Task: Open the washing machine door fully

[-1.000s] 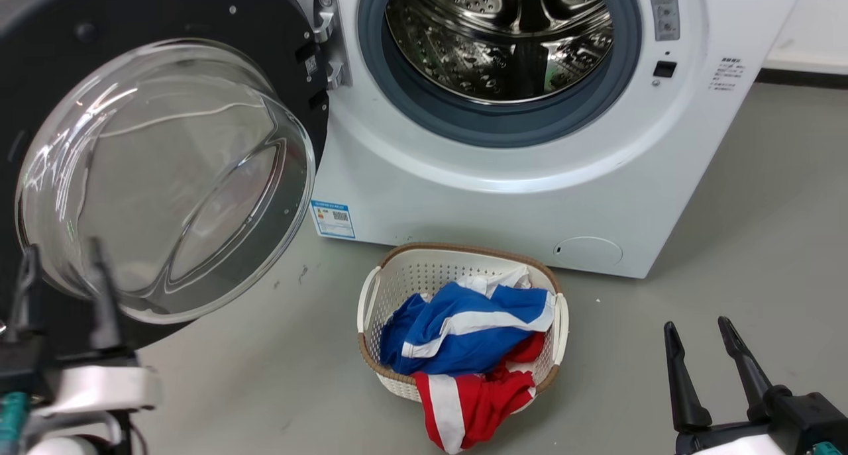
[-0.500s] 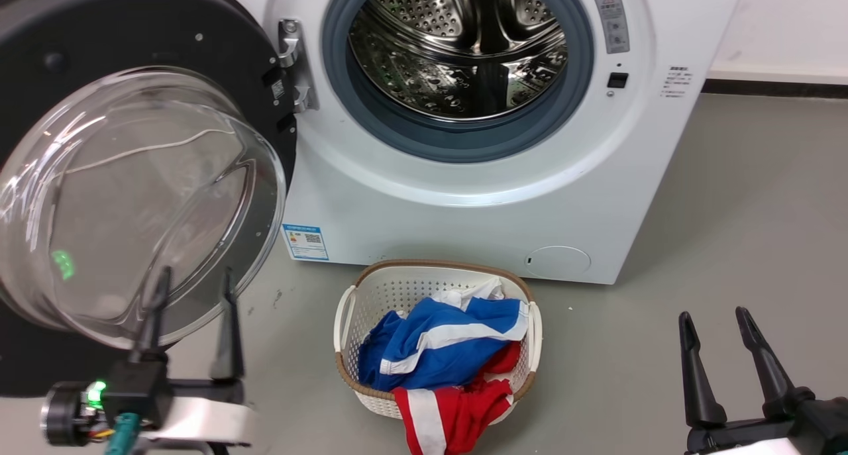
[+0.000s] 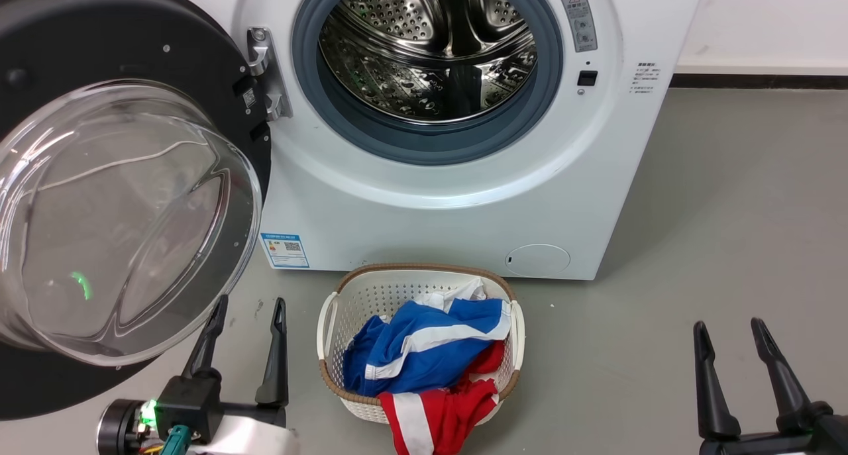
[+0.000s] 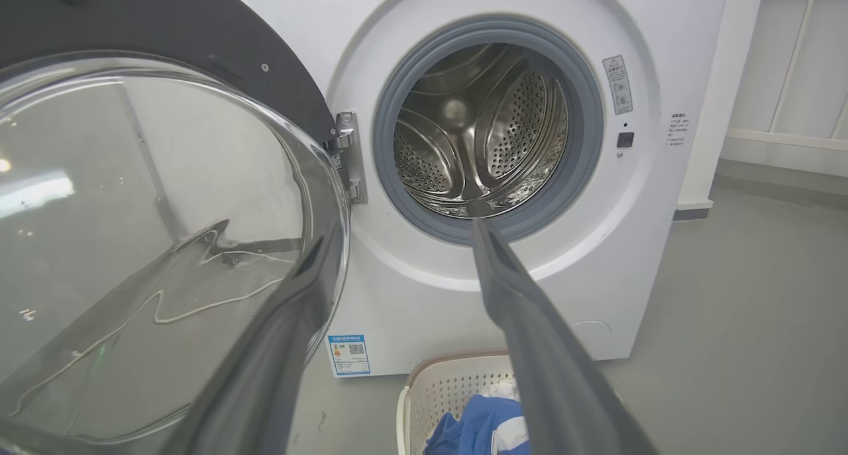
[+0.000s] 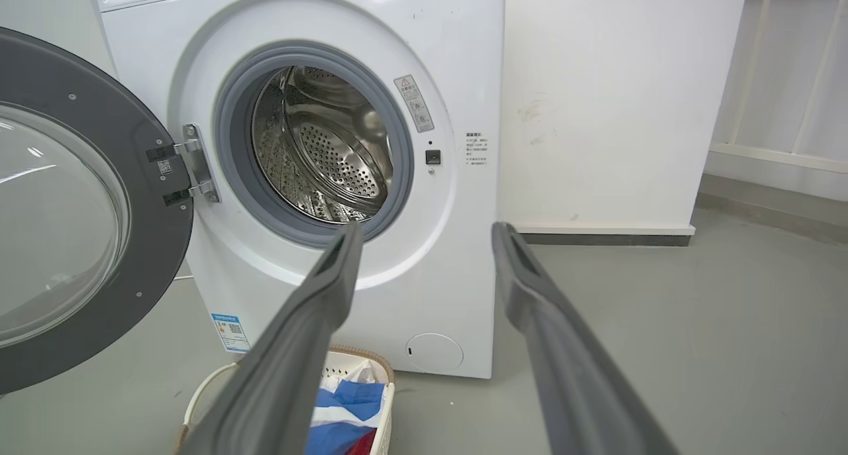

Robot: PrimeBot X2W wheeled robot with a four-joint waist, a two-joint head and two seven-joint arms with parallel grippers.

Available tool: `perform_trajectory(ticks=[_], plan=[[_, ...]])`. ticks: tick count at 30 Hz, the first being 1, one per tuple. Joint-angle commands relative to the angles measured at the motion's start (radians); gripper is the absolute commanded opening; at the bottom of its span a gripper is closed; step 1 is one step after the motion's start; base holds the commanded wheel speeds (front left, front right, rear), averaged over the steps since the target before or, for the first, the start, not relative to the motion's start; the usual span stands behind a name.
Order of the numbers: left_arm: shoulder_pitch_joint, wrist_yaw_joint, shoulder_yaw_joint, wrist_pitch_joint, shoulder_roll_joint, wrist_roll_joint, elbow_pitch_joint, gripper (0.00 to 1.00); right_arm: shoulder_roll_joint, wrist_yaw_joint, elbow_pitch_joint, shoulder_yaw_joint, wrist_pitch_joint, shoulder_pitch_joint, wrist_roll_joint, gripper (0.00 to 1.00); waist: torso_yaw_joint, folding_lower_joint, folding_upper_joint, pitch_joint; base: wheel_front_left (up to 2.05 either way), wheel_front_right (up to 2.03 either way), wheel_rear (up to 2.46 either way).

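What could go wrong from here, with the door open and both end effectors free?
1. The left end effector, open, sits close beside the bulging glass of the washing machine door; a careless sweep could knock it.
2. Nothing holds the door, so it might swing back toward the drum.
3. The laundry basket stands right before the machine, with a red garment draped over its rim; driving forward could hit or snag it.

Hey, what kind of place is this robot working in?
Probably a laundry area, home or lab unclear. A white front-loading washing machine has its round glossy black door with a clear glass bowl swung open, and a white plastic basket of blue and red clothes sits before it.
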Motion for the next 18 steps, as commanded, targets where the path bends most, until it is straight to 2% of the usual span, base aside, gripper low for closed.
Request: perform_trajectory(ticks=[1,18], plan=[[0.011,0.006,0.001,0.002,0.000,-0.004,0.002,1.00,0.002,0.000,-0.005,0.001,-0.002,0.012,0.007,1.00,-0.001,0.0001,-0.0001,0.000,0.00,0.00,0.00],[0.050,0.029,0.005,0.002,-0.007,-0.024,0.054,1.00,0.002,0.000,0.042,-0.001,-0.002,0.042,0.027,1.00,-0.004,0.0001,-0.0001,-0.017,0.00,0.00,0.00]])
